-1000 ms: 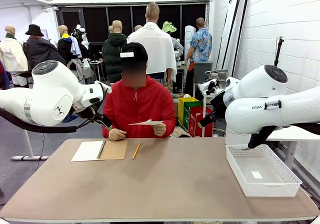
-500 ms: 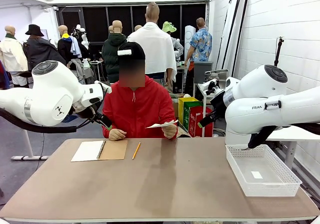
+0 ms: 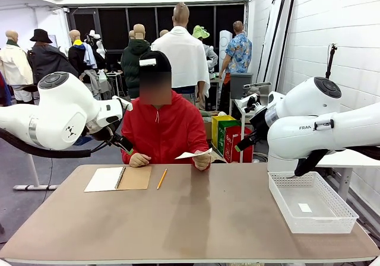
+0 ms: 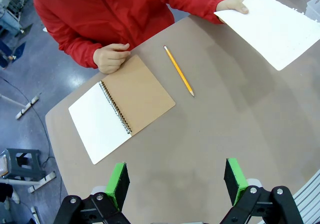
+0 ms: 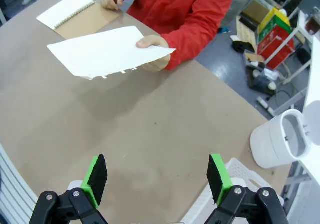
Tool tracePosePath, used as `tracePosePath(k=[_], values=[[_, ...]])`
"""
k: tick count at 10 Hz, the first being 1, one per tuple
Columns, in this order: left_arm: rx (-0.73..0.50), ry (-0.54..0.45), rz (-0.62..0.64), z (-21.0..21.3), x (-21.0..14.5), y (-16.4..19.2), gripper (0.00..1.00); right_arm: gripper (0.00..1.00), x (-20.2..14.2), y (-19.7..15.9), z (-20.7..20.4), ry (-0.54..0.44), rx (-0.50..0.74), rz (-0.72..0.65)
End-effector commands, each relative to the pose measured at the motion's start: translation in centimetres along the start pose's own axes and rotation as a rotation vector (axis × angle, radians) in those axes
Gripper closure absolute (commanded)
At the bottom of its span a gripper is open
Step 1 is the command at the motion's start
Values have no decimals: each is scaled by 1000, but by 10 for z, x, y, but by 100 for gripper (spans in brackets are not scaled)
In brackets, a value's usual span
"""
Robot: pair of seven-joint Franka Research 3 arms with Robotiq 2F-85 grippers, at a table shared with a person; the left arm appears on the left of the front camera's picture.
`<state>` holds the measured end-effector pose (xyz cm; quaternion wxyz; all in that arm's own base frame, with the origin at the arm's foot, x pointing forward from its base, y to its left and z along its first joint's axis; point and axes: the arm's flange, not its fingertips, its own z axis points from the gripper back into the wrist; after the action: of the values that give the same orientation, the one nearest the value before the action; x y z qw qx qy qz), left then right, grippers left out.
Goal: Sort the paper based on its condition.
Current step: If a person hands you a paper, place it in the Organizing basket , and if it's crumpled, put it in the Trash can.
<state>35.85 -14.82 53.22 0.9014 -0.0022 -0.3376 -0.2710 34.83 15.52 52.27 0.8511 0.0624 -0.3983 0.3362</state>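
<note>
A person in a red jacket sits at the far side of the table and holds a white sheet of paper (image 3: 193,154) (image 4: 272,26) (image 5: 102,51) flat above the table in one hand; one long edge is ragged with torn tabs. The other hand (image 3: 139,159) rests as a fist beside the open spiral notebook (image 3: 117,178) (image 4: 120,109). My left gripper (image 4: 175,181) hangs open high over the table's left part, nothing between its green pads. My right gripper (image 5: 156,176) is open too, above the right part, well short of the sheet.
A yellow pencil (image 3: 161,179) (image 4: 179,77) lies right of the notebook. A white mesh basket (image 3: 311,203) stands at the table's right edge with a small white scrap in it. Bare brown tabletop (image 3: 196,218) spreads across the middle and front.
The person has carried the sheet to the right and lowered it closer to the table. Both arms have kept still.
</note>
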Motion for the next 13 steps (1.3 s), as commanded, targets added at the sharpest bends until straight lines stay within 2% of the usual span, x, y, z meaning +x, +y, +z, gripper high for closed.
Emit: tracePosePath(k=[1, 4, 8, 9, 10, 11, 12, 13], values=[[-1, 2, -4, 0, 0, -1, 0, 0, 18, -6, -5, 53, 4, -126], [-1, 2, -4, 0, 0, -1, 0, 0, 42, -35, -24, 154, 17, -462], [-1, 2, -4, 0, 0, -1, 0, 0, 30, -61, -56, 249, 52, -790], [-1, 2, -4, 0, 0, -1, 0, 0, 23, -63, -61, 267, 70, -834], [-1, 2, -4, 0, 0, -1, 0, 0, 21, -62, -64, 286, 60, -822], [-1, 2, -4, 0, 0, -1, 0, 0, 24, -59, -64, 281, -46, -698], [-1, 2, -4, 0, 0, -1, 0, 0, 17, -65, -64, 275, 55, -800], [-1, 2, -4, 0, 0, -1, 0, 0, 17, -65, -64, 275, 55, -800]])
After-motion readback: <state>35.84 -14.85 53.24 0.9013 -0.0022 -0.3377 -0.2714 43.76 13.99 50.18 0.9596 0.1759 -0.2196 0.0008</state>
